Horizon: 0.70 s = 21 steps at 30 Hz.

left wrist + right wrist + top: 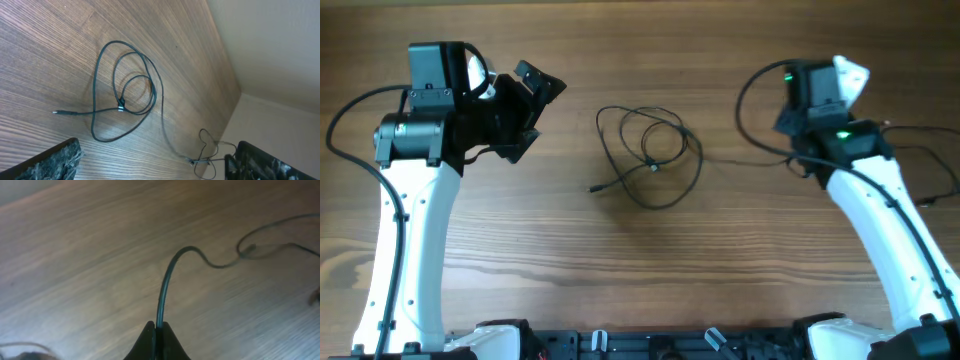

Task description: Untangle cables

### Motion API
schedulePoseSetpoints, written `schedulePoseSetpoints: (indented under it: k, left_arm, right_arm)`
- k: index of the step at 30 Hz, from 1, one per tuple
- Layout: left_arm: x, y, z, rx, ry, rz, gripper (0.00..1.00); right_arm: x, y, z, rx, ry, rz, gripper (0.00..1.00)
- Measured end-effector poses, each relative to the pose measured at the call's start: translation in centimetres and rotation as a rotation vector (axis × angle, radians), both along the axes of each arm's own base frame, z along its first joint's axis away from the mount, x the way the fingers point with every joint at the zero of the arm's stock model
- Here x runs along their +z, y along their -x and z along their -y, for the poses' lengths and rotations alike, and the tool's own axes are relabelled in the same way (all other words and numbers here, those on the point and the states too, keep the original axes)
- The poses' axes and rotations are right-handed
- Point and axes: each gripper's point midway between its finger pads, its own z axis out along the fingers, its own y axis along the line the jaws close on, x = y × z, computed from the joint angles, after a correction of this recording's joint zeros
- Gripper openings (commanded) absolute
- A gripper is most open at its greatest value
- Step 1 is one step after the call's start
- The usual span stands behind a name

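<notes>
The thin black cables (654, 167) lie loosely looped at the table's middle, with a small plug end at the lower left of the loops. They also show in the left wrist view (121, 107). One faint strand runs right from the loops to my right gripper (796, 163). In the right wrist view that gripper (158, 327) is shut on the thin cord (167, 280), which curves away over the wood. My left gripper (534, 112) is open and empty, raised to the left of the loops; its fingers (155, 167) frame the bottom of its view.
The wooden table (640, 270) carries only the cables. Thicker black cables hang around the right arm (880, 210) and left arm (410, 220). A pale wall (280, 40) borders the table's far right edge.
</notes>
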Motion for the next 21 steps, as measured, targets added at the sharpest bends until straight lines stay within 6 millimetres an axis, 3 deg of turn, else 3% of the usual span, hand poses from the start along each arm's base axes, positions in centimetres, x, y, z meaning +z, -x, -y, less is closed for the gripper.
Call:
schedulePoseSetpoints:
  k: [1, 4, 6, 9, 11, 12, 13, 14, 16, 18, 21]
  left_arm:
    - [0.0, 0.0, 0.0, 0.0, 0.0, 0.001, 1.0]
    - [0.0, 0.0, 0.0, 0.0, 0.0, 0.0, 1.0]
    - [0.0, 0.0, 0.0, 0.0, 0.0, 0.0, 1.0]
    - [0.0, 0.0, 0.0, 0.0, 0.0, 0.0, 1.0]
    - [0.0, 0.0, 0.0, 0.0, 0.0, 0.0, 1.0]
    - [0.0, 0.0, 0.0, 0.0, 0.0, 0.0, 1.0]
    - [0.0, 0.0, 0.0, 0.0, 0.0, 0.0, 1.0]
    - [0.0, 0.0, 0.0, 0.0, 0.0, 0.0, 1.0]
    - [0.0, 0.0, 0.0, 0.0, 0.0, 0.0, 1.0]
    - [0.0, 0.0, 0.0, 0.0, 0.0, 0.0, 1.0]
    - [0.0, 0.0, 0.0, 0.0, 0.0, 0.0, 1.0]
  right_arm:
    - [0.3, -1.2, -0.4, 0.103, -0.026, 0.015, 0.05]
    - [1.3, -3.1, -5.1, 0.512, -0.009, 0.05, 0.05]
    - [1.4, -2.7, -8.5, 0.752, 0.03, 0.049, 0.13]
    - [1.2, -1.5, -13.5, 1.008, 0.081, 0.052, 0.09]
    - [-0.5, -0.9, -15.9, 1.117, 0.084, 0.011, 0.09]
    - [-1.6, -0.7, -16.5, 1.149, 0.08, -0.017, 0.18]
    - [-3.2, -0.3, -17.3, 1.202, 0.072, -0.062, 0.38]
    - [-4.6, -0.1, -18.0, 1.239, 0.063, -0.096, 0.45]
    - [-7.4, 0.5, -19.4, 1.309, 0.044, -0.161, 0.75]
    - [-8.8, 0.6, -20.5, 1.336, 0.02, -0.179, 0.82]
    - [-10.2, 1.1, -22.2, 1.346, -0.093, -0.197, 0.8]
